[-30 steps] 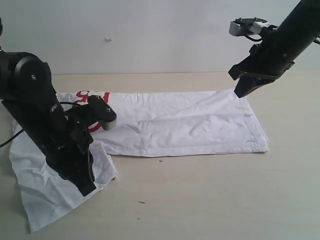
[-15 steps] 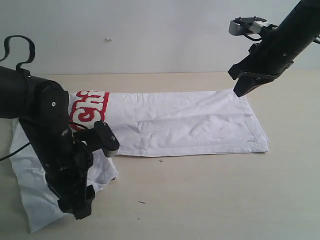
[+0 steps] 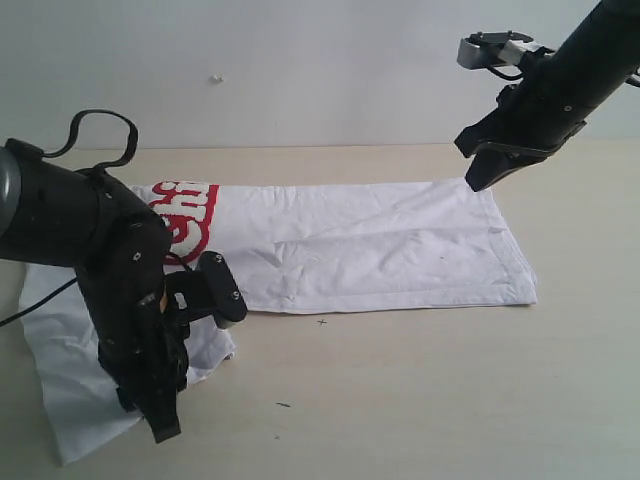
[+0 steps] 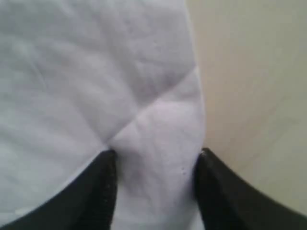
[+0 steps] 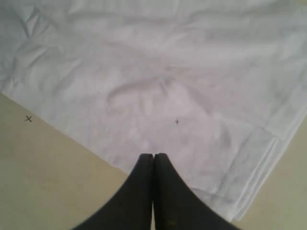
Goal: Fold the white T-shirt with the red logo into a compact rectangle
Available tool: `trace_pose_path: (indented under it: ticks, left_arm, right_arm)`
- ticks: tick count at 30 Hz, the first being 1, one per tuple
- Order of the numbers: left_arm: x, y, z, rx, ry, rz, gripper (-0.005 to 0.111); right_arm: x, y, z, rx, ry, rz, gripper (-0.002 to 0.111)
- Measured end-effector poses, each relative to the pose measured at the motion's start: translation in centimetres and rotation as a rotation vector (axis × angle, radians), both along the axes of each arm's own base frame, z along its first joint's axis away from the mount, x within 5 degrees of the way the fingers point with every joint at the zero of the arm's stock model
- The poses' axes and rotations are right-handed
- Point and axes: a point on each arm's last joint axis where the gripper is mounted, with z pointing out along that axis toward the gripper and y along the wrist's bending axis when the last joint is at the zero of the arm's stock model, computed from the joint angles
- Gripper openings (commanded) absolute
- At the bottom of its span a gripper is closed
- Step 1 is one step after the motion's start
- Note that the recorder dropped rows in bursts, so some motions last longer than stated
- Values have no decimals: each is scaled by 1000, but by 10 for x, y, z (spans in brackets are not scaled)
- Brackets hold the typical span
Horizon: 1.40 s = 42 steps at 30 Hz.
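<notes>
The white T-shirt with the red logo (image 3: pixel 380 250) lies flat on the table as a long band, with a crumpled part at the front left (image 3: pixel 60 400). Part of the red lettering (image 3: pixel 190 215) shows behind my left arm. My left gripper (image 3: pixel 160 425) points down at the front-left cloth. In the left wrist view its jaws (image 4: pixel 156 158) stand apart over a white cloth edge (image 4: pixel 158 124). My right gripper (image 3: pixel 480 180) hangs shut above the shirt's far right corner. In the right wrist view it (image 5: pixel 153 155) holds nothing, above the hem (image 5: pixel 254 158).
The beige table (image 3: pixel 450 400) carries a small cross mark (image 3: pixel 321 322) and a dark speck (image 3: pixel 283 405) in front of the shirt. A pale wall (image 3: pixel 300 70) rises behind the table. The left arm's black cable (image 3: pixel 100 125) loops above it.
My left arm has swung forward and down to the shirt's front-left part, and its jaws have parted. More of the red lettering shows. The right arm has not moved.
</notes>
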Motion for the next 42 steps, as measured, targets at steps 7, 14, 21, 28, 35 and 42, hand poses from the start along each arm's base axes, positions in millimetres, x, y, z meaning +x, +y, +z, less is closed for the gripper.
trace_pose_path:
  ticks: [7, 14, 21, 28, 35, 42]
  left_arm:
    - [-10, -6, -2, 63, 38, -70, 1]
    - [-28, -13, 0, 141, 126, -186, 0]
    - [-39, -15, 36, 87, 100, -298, 0]
    - [-28, -11, 86, 70, -166, -463, 0]
    - [-3, -6, 98, 182, -391, -644, 0]
    - [26, 1, 103, 72, -572, -669, 41]
  right_arm:
    - [0, 0, 0, -1, -5, -2, 0]
    - [1, 0, 0, 2, -7, -4, 0]
    - [1, 0, 0, 6, -9, -6, 0]
    - [1, 1, 1, 10, -9, -8, 0]
    - [1, 1, 1, 9, -11, -3, 0]
    - [1, 1, 1, 2, -20, 15, 0]
